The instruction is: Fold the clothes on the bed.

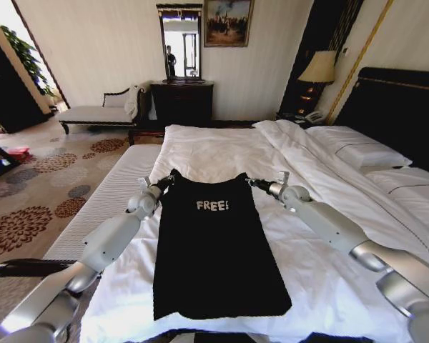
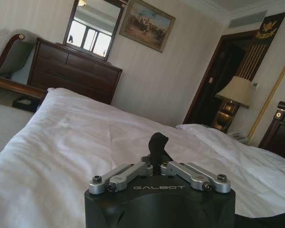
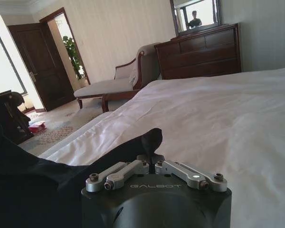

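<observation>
Head view: shirt (image 1: 211,250) lies w/ sleeves tucked in on bed (image 1: 322,271), both grippers (left (image 1: 163,184), right (image 1: 254,183)) clenched on its top corners, crosswise folds still left.

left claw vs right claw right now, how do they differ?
The left claw pinches the T-shirt at its far left corner, near the edge of the bed by the bench; the right claw pinches the far right corner, further in on the duvet. In the right wrist view, black fabric trails away from the claw; in the left wrist view only a small tuft shows at the claw. Both are shut on the shirt, low over the bed.
</observation>
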